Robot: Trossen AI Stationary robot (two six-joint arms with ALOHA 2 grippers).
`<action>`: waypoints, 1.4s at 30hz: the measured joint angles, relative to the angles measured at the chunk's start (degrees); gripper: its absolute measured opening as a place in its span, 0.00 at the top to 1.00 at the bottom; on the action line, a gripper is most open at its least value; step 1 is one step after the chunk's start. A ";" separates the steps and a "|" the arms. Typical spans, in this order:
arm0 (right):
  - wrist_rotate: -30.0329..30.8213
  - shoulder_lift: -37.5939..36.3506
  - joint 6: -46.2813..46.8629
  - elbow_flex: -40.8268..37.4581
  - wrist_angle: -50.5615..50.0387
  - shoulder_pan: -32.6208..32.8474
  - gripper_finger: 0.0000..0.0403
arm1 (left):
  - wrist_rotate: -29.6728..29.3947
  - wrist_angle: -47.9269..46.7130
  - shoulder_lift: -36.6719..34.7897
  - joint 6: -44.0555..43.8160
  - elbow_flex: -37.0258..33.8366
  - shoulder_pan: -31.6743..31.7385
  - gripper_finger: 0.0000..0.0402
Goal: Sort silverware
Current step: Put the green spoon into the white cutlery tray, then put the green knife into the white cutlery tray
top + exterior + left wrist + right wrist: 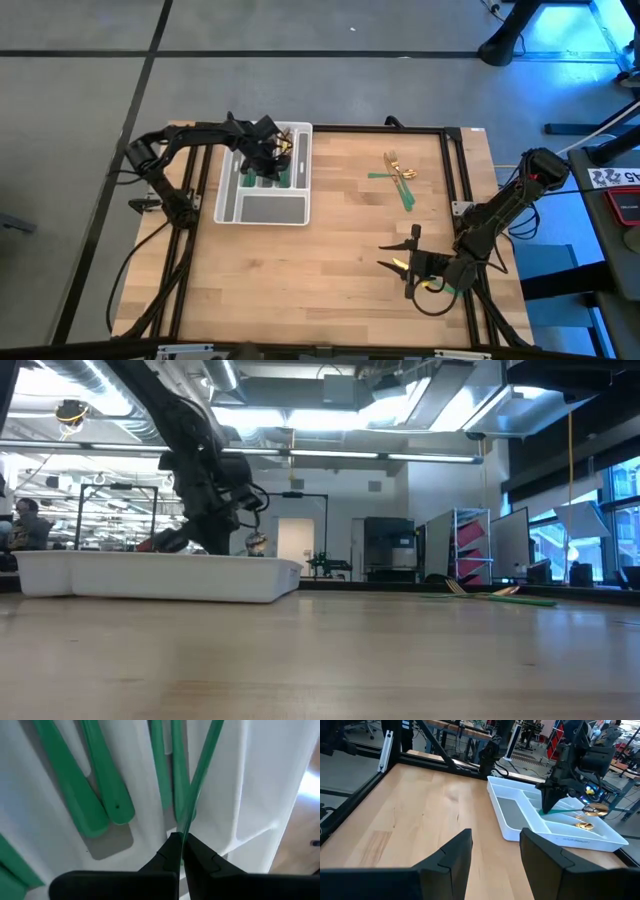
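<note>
Green-handled silverware lay in three places in the high view: several pieces already in the white tray (262,208) at the far left of the counter (330,280), a small loose cluster of mixed pieces on the bare wood to the right, and one piece under the right gripper. The left gripper (268,152) hung over the tray's narrow slots; the right gripper (408,262) waited at the near right, its fingers spread and empty.

From the low view, the left gripper (222,520) stood just above the tray (160,576), a gold head (256,543) dangling beside it.

The left wrist view showed that gripper (180,851) pinched tight on a thin green handle (200,770), which slanted across a divider over other handles lying in the slots. To place it well, I judge the piece should be lined up with its slot and lowered clear of the divider before release, or it might bridge two compartments.

In the right wrist view, the right gripper (495,851) was part open over bare wood, and gold heads (587,817) gleamed in the tray.
</note>
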 joint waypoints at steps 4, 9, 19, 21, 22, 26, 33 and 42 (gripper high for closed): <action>0.00 0.00 0.02 0.01 -0.22 0.00 0.59 | 0.48 0.83 0.85 -1.01 0.00 0.03 0.98; 0.00 0.00 0.50 0.02 -0.26 0.00 0.59 | 0.71 0.89 1.05 -0.35 0.00 0.00 0.97; 0.00 0.02 1.51 0.02 -0.94 0.00 0.59 | 0.73 0.86 1.00 5.15 0.02 -0.02 0.94; 0.00 0.02 1.51 0.02 -0.94 0.00 0.59 | 0.88 0.95 0.99 5.88 0.04 0.10 0.90; 0.00 0.02 1.51 0.02 -0.91 0.00 0.59 | 0.95 1.04 0.98 6.15 0.04 0.28 0.87; 0.00 0.02 2.67 0.02 -0.81 0.00 0.59 | 0.21 1.17 0.86 5.97 0.15 0.37 0.75; -0.04 -0.17 3.05 0.02 -2.28 0.02 0.59 | -2.40 0.66 -2.03 9.25 0.76 0.43 0.63; -20.73 -1.48 26.73 0.09 -25.61 1.44 0.59 | -21.94 5.53 -19.72 11.59 2.27 -14.24 0.66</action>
